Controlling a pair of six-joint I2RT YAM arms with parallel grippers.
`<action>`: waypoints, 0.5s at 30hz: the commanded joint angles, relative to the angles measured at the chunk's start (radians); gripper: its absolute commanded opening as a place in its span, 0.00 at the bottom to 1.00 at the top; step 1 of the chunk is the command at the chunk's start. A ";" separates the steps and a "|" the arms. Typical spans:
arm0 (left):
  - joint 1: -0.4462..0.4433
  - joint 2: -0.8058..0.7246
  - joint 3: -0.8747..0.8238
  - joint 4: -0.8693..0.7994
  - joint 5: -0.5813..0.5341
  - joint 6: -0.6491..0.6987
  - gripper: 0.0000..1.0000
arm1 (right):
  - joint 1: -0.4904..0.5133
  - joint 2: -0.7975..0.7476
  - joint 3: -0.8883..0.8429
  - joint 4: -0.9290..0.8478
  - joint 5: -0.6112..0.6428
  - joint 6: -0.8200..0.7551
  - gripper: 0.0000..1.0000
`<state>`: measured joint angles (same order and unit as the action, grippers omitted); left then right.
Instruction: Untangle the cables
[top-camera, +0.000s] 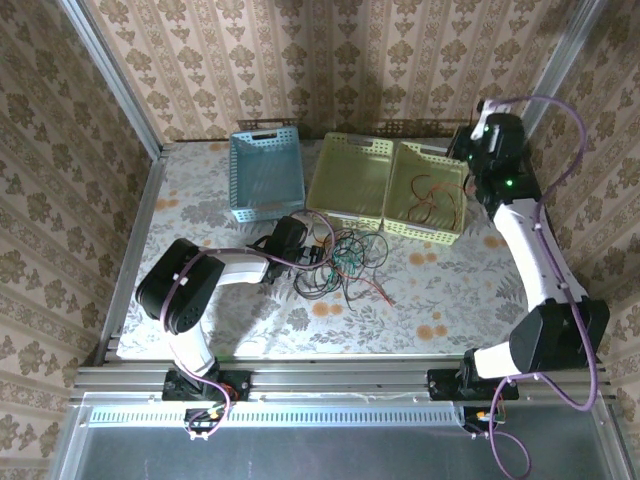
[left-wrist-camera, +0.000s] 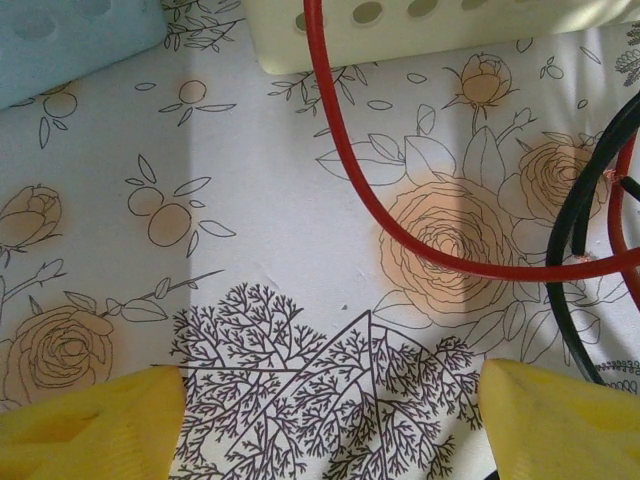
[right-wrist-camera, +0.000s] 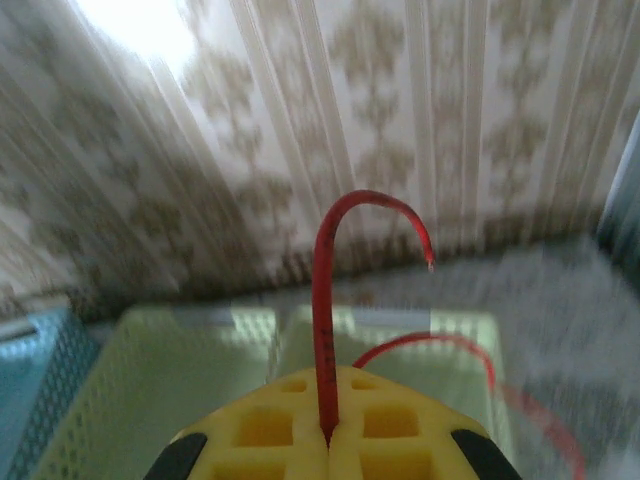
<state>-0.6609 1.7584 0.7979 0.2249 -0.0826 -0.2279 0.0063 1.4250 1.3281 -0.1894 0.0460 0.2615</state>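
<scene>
Red cable clamped in right tool, maybe faint print, unreadable, left tool apart.

Blue basket, pale yellow basket beside it, second yellow basket rightmost, floral tablecloth, patterned wallpaper

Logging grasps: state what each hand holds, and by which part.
Right hand pinches a red cable just short of its free end; left hand is open, holding nothing.
</scene>
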 joint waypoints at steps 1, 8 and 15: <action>-0.009 -0.032 0.018 0.009 0.014 -0.001 0.79 | -0.002 0.046 -0.091 -0.102 -0.067 0.136 0.00; -0.012 -0.049 0.026 0.018 0.032 0.010 0.79 | 0.001 0.198 -0.139 -0.104 -0.316 0.160 0.00; -0.019 -0.055 0.021 0.023 0.021 0.000 0.79 | 0.031 0.303 -0.102 -0.128 -0.484 0.156 0.01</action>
<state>-0.6697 1.7336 0.8001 0.2359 -0.0643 -0.2276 0.0216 1.6936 1.1908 -0.2939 -0.3172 0.4049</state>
